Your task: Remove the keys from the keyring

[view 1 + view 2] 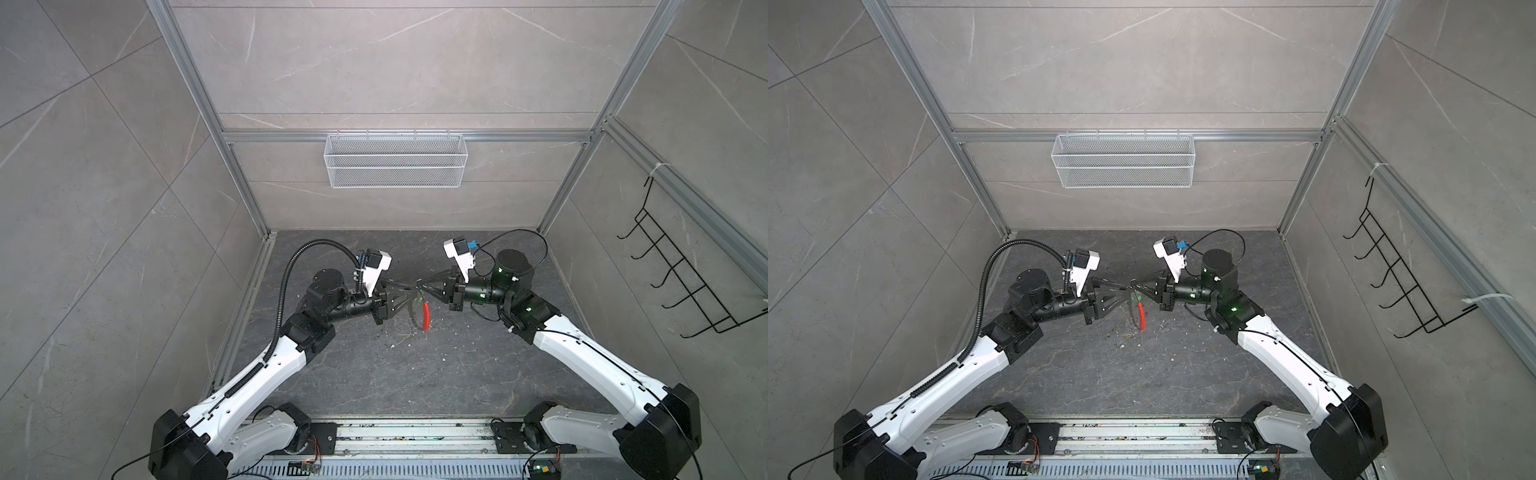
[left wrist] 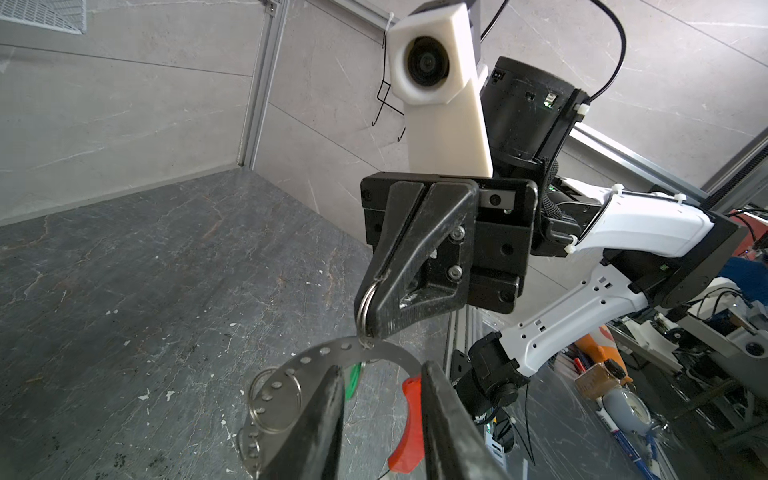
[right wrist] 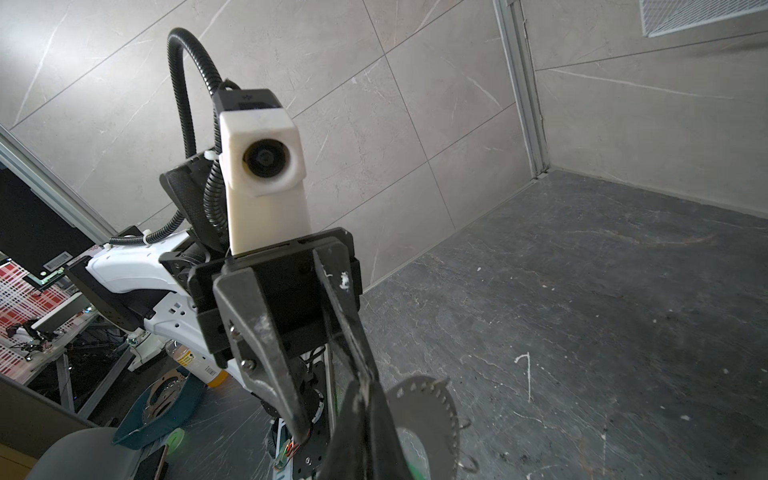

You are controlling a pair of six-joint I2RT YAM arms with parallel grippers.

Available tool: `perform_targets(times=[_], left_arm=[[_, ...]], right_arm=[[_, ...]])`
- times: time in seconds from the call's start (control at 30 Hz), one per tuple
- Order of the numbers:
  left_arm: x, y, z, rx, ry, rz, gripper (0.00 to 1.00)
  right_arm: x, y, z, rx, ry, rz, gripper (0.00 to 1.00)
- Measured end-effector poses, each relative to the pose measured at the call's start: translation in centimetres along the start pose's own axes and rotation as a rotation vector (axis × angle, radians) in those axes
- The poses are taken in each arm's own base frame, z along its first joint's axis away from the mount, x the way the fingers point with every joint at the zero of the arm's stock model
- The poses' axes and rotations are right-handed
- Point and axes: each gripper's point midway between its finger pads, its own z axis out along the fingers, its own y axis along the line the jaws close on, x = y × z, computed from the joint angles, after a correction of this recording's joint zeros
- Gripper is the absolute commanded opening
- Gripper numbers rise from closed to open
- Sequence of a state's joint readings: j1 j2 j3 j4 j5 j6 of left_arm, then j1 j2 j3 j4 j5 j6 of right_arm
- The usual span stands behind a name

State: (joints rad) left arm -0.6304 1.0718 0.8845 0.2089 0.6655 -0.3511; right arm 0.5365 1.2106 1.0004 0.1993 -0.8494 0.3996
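Observation:
The keyring (image 2: pixel 316 353) is a curved flat metal band with a row of holes, a red sleeve (image 2: pixel 409 428) on one end and small split rings (image 2: pixel 276 405) through it. It hangs above the dark floor between both arms in both top views (image 1: pixel 417 309). My right gripper (image 2: pixel 368 322) is shut on a small split ring (image 2: pixel 364 305) at the top of the band. My left gripper (image 2: pixel 380 368) is open, one finger over the band and the other beside the red sleeve. A green key tag (image 2: pixel 353 380) shows between those fingers. The band (image 3: pixel 432 399) shows past the right gripper (image 3: pixel 361 386).
A white wire basket (image 1: pixel 395 160) hangs on the back wall. A black hook rack (image 1: pixel 681 270) is on the right wall. Small pale scraps (image 1: pixel 399 340) lie on the floor under the keyring. A metal rail (image 1: pixel 415 434) runs along the front edge between the arm bases.

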Motion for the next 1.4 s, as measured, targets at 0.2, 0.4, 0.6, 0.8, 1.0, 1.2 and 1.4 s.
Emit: perform_targets(times=[0.2, 0.4, 0.6, 0.8, 1.0, 1.2, 1.4], left_arm=[[0.3, 0.4, 0.2, -0.006, 0.009, 0.008, 0.46], [0.4, 0.0, 0.3, 0.018, 0.013, 0.017, 0.49], [0.7, -0.1, 0.7, 0.055, 0.027, 0.011, 0.47], [1.4, 0.4, 1.2, 0.057, 0.049, -0.007, 0.37], [1.5, 0.5, 1.4, 0.062, 0.051, -0.010, 0.37], [1.6, 0.1, 1.7, 0.078, 0.052, -0.008, 0.36], [1.2, -0.4, 2.0, 0.093, 0.048, -0.002, 0.29]], right_arm=[[-0.3, 0.7, -0.2, -0.026, -0.004, -0.015, 0.00], [-0.8, 1.6, -0.5, -0.045, -0.021, -0.030, 0.00], [-1.2, 1.8, -0.5, -0.056, -0.034, -0.021, 0.00], [-1.6, 2.1, -0.6, -0.071, -0.050, -0.013, 0.00], [-1.7, 2.4, -0.3, -0.086, -0.055, -0.007, 0.00], [-1.4, 2.3, 0.2, -0.096, -0.047, 0.005, 0.00], [-0.9, 2.3, 0.7, -0.106, -0.034, 0.013, 0.00]])
